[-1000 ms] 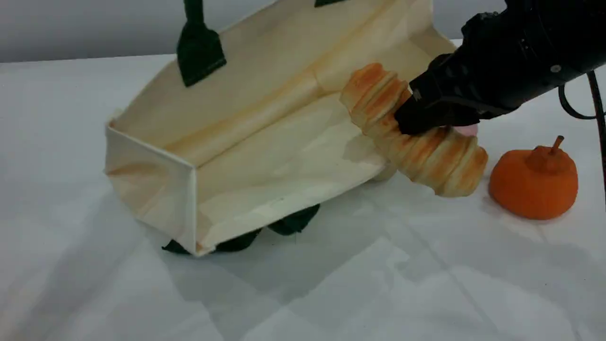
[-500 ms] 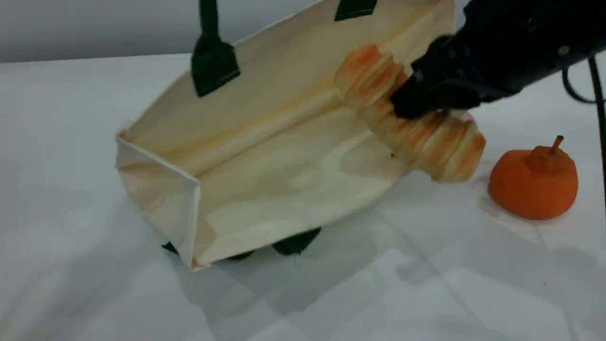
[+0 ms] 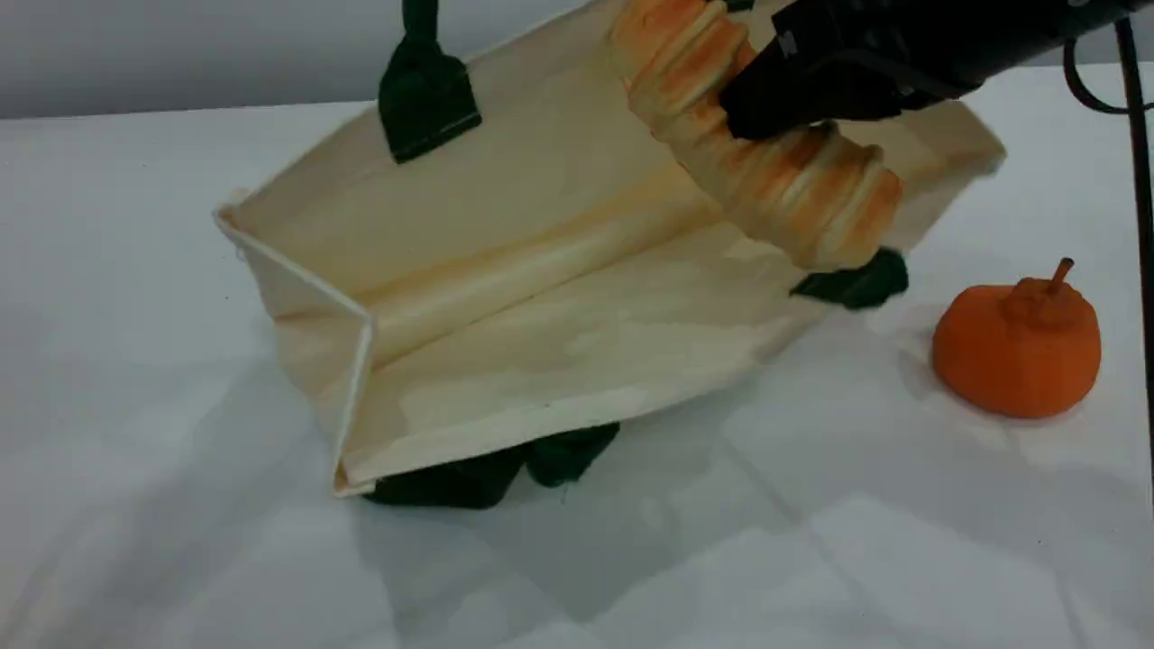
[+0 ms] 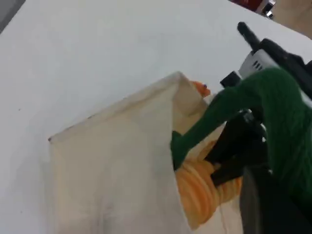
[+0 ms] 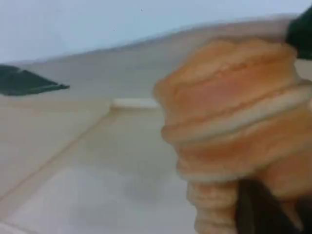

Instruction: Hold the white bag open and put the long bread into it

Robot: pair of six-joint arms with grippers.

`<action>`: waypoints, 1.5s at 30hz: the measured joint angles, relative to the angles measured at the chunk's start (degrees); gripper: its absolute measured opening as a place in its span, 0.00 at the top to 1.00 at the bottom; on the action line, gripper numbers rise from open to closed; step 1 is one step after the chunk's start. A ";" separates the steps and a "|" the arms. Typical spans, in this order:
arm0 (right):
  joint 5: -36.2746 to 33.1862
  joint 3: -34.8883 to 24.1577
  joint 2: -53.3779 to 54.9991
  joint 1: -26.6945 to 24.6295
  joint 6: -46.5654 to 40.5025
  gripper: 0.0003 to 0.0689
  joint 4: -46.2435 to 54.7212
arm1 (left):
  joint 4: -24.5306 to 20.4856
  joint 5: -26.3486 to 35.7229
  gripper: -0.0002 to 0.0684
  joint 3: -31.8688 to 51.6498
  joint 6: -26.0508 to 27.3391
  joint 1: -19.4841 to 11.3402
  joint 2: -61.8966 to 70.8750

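A white bench [image 3: 180, 559] fills the foreground, bare near the camera. Just beyond, a large cream-white bag [image 3: 541, 342] lies tilted with its mouth facing the viewer, its near lower edge resting on the bench over a bunched dark green handle [image 3: 487, 473]. To the right, well apart from the bag's mouth, a round orange fruit [image 3: 1017, 347] with a short stem sits on the bench. Farther back, the long bread [image 3: 766, 158], golden-orange with pale ridges, hangs at a slant in the air over the right part of the bag's opening, not yet inside. The right claw [image 3: 775, 117] is clamped tight across the middle of the bread; its arm leaves at the top right. At the far side, the bag's upper edge is lifted by its other green handle [image 3: 424, 90], which runs up out of view. In the left wrist view, the left claw [image 4: 273, 195] is closed on that green handle.
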State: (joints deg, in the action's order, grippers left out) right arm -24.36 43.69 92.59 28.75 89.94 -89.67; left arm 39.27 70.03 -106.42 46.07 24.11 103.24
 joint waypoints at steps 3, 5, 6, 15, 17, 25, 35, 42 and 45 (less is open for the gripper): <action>0.00 0.19 0.26 0.00 0.00 0.91 -0.05 | 0.00 -0.06 0.88 0.00 0.00 0.00 0.00; 0.00 0.19 0.70 0.00 0.00 0.91 -0.05 | 0.00 -0.06 0.88 0.00 0.00 0.00 0.00; -0.07 0.19 1.07 0.00 0.00 0.92 -0.05 | 0.00 -0.06 0.88 0.00 0.00 0.00 0.00; -0.87 2.40 6.35 4.43 0.00 0.92 -0.09 | 0.29 -0.06 0.88 0.00 -0.05 0.00 0.00; -0.40 3.28 7.42 4.88 0.00 0.92 -0.09 | 0.29 -0.06 0.88 0.00 -0.05 0.00 0.00; 1.06 6.06 11.74 5.04 0.00 0.92 -0.05 | 0.12 -0.12 0.88 0.00 -0.05 0.00 0.00; 2.50 6.52 15.34 5.04 0.00 0.92 -0.05 | -0.25 -0.01 0.88 0.00 -0.05 0.00 0.00; 0.39 7.61 15.34 5.04 0.00 0.92 -0.05 | -0.25 -0.07 0.88 0.00 -0.05 0.00 0.00; 0.65 7.81 15.34 5.04 0.00 0.92 -0.07 | -0.25 -0.12 0.88 0.00 -0.05 0.00 0.00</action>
State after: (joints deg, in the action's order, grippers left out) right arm -23.71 51.50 107.93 33.78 89.94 -89.74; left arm 39.02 69.91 -106.42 46.02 24.11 103.24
